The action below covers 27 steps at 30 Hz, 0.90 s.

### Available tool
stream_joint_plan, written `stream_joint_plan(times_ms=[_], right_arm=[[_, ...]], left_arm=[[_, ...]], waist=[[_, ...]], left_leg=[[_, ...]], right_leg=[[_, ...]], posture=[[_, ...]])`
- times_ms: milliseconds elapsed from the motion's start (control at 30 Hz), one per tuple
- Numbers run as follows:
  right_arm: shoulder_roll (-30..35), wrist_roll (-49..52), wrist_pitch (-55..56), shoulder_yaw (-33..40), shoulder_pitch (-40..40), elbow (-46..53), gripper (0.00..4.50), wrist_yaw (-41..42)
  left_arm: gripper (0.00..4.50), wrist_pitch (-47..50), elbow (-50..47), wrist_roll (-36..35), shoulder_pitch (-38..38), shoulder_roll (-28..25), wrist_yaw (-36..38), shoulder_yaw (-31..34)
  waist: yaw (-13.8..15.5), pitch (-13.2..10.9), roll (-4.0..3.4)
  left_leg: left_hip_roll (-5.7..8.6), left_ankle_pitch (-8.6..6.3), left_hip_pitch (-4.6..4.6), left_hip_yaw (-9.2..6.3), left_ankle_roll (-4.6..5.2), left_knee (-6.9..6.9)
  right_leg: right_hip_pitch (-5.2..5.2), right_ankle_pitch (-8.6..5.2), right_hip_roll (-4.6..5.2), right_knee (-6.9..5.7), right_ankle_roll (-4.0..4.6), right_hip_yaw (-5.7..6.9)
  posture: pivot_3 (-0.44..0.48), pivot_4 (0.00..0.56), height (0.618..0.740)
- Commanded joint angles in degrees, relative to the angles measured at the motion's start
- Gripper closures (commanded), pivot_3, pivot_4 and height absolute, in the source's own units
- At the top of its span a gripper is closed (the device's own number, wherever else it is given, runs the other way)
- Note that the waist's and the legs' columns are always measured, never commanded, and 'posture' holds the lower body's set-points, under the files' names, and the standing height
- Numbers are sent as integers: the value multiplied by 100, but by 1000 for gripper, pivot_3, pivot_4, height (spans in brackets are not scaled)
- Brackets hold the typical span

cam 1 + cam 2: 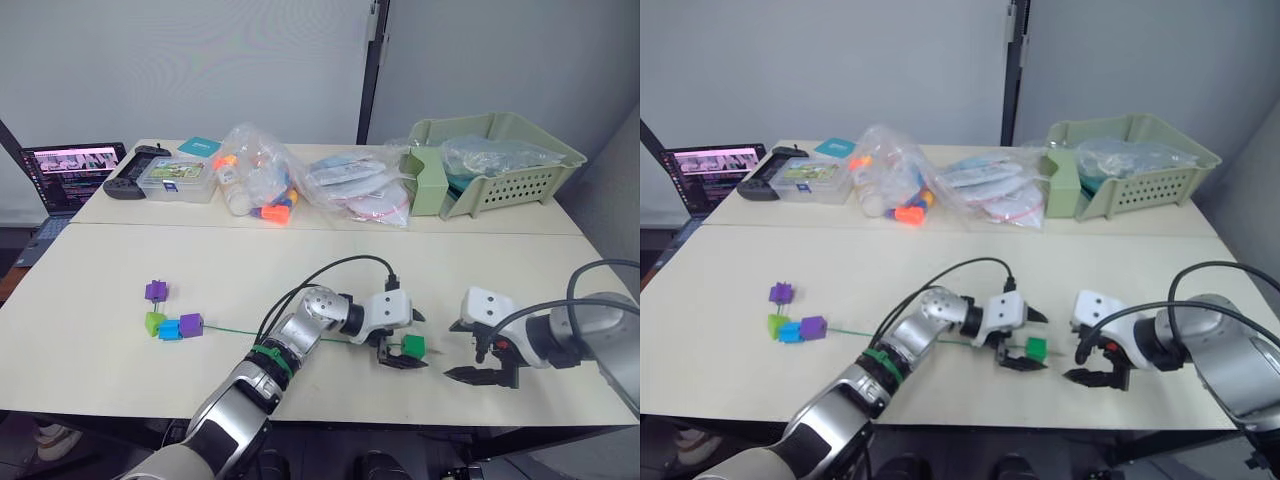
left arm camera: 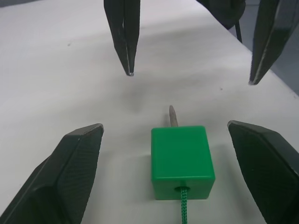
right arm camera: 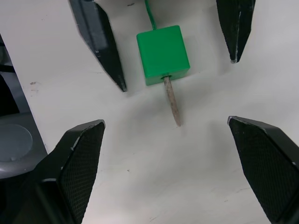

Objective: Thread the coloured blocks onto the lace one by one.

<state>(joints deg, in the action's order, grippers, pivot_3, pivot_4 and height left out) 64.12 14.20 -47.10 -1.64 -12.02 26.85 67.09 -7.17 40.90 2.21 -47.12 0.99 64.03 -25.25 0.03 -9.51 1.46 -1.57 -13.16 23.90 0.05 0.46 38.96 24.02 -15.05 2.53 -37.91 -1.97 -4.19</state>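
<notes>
Two tools face each other near the desk's [image 1: 120, 380] front edge, with bare desk between them and the clutter at the back. Five blocks: one green block [image 1: 413, 346] threaded on the lace [image 1: 230, 330], its stiff tip poking out, and four clustered blocks [image 1: 168, 315] far left. The left tool [image 1: 400, 360] is spread wide around the green block, touching nothing; the right tool [image 1: 482, 375] gapes empty.
</notes>
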Motion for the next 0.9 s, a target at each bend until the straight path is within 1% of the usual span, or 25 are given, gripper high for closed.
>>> stream_joint_plan(times_ms=[33, 200, 233, 367, 600, 633, 767, 800, 833, 867, 900], right_arm=[[103, 102, 13, 207, 25, 164, 0, -110], [92, 143, 104, 131, 6, 133, 0, -186], [74, 127, 143, 91, -18, 108, 0, -199], [-28, -480, 694, -673, -422, -317, 0, -294], [-462, -785, 963, -1399, -1032, -902, 0, -220], [-519, -761, 911, -1432, -1072, -919, 532, -205], [-608, -698, 736, -1468, -1104, -888, 1840, -158], [-621, -684, 631, -1467, -1091, -872, 2237, -178], [-631, -676, 553, -1467, -1083, -863, 2494, -194], [-639, -671, 496, -1470, -1079, -852, 2884, -209], [-651, -661, 445, -1470, -1080, -841, 3167, -223]], left_arm=[[1496, -112, 57, 82, -131, 43, 54, -40], [3111, -90, 51, 114, -99, -39, 116, -9], [3295, -84, 40, 100, -91, -49, 142, 0], [3294, -39, -69, 38, -21, -114, 283, 17], [3294, 3, -116, 60, -26, -159, 316, 25], [3294, 7, -122, 62, -25, -163, 313, 27], [3294, 24, -137, 65, -19, -174, 301, 37], [3294, 40, -165, 45, -10, -180, 298, 55], [3294, 49, -189, 32, -4, -190, 297, 68], [3294, 62, -217, 25, 5, -210, 299, 78], [3294, 74, -250, 24, 16, -238, 300, 84]], waist=[[-2, 0, 0], [-2, 0, 0], [-2, 0, 0], [-38, 0, 0], [-72, 0, 0], [-71, 0, -1], [-63, 0, 0], [-63, 0, 0], [-64, 0, -1], [-66, 0, -1], [-68, 0, -1]], left_leg=[[0, 0, 0, 0, 0, 0], [0, 0, 0, 0, 0, 0], [0, 0, 0, 0, 0, 0], [-1, 0, -2, 0, 0, 0], [-1, 0, -2, 0, 0, -2], [-2, 0, -2, 0, 0, -2], [-1, 0, -1, -1, 0, -2], [0, 0, 0, -1, 0, -1], [0, 0, 0, -1, 0, -1], [0, 0, 0, -1, 0, 0], [-1, 0, 0, -1, 0, -1]], right_leg=[[0, 0, 0, 0, 0, 0], [0, 0, 0, 0, 0, 0], [0, 0, 0, 0, -1, 0], [-1, 0, -1, 0, -1, 0], [1, 0, -2, -1, 0, -1], [1, 0, -2, -1, 0, 0], [1, 0, -2, -3, 0, 0], [1, 0, 0, -3, 0, 0], [1, 0, 0, -2, 0, -1], [1, 0, -1, -2, 0, 0], [1, 0, -1, -3, 0, 0]], posture=[[0, 150, 737], [0, 150, 737], [0, 150, 737], [0, 150, 737], [0, 150, 737], [0, 150, 737], [0, 150, 737], [0, 150, 737], [0, 150, 737], [0, 150, 737], [0, 150, 737]])
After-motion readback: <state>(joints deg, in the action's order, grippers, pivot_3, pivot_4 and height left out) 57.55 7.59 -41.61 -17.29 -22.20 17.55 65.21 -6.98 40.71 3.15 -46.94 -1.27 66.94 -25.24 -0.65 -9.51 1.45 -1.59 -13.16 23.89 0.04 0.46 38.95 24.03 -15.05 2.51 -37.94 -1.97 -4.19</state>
